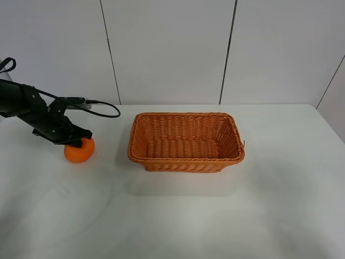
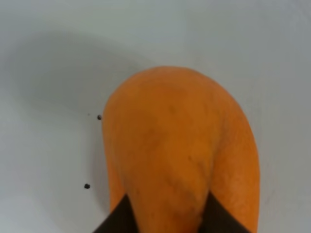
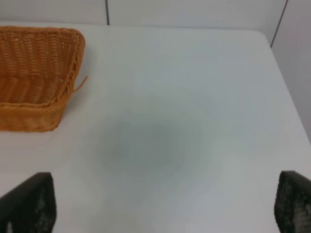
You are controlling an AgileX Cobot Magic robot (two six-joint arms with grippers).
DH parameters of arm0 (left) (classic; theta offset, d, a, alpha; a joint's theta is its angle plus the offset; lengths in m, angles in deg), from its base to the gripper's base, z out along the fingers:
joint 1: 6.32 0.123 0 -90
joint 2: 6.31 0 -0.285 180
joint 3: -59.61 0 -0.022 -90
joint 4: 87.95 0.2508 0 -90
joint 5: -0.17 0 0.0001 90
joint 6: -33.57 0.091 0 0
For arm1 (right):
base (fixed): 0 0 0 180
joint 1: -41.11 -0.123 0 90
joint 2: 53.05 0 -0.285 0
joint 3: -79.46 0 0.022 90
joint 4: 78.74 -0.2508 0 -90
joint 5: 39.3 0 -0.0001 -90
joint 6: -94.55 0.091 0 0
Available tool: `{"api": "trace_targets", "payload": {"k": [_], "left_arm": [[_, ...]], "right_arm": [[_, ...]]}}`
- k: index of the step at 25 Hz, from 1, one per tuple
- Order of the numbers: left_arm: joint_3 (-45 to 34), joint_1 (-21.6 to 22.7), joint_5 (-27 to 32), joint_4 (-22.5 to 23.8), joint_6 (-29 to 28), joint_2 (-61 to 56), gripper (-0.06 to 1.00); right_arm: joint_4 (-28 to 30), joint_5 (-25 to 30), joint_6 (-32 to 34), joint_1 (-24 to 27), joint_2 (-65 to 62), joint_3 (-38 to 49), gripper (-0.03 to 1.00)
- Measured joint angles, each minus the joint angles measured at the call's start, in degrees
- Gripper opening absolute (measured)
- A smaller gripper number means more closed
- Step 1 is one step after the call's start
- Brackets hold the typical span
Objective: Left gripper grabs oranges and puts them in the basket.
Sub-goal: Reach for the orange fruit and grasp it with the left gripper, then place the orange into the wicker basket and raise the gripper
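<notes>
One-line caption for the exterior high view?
Left gripper at the top of the orange, on the white table left of the empty basket.

The exterior high camera is looking down from the near side toward the far wall (image 1: 161, 48), taking in the whole table (image 1: 269, 210). The left wrist camera is hovering very close over the orange (image 2: 180, 150) at the left. The right wrist camera is facing the far right, sharing the basket (image 3: 34, 73) with the high view.
</notes>
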Motion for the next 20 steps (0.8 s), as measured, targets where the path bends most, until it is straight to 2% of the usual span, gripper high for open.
{"api": "trace_targets", "payload": {"k": [8, 14, 20], "left_arm": [[0.0, 0.0, 2.79, -0.19, 0.0, -0.93, 0.22], [-0.05, 0.0, 8.82, -0.81, -0.11, -6.27, 0.22], [-0.05, -0.62, 12.99, -7.77, 2.08, -18.6, 0.21]], "right_arm": [[0.0, 0.0, 0.0, 0.0, 0.0, 0.0, 0.69], [0.0, 0.0, 0.0, 0.0, 0.0, 0.0, 0.69], [0.0, 0.0, 0.0, 0.0, 0.0, 0.0, 0.69]]}}
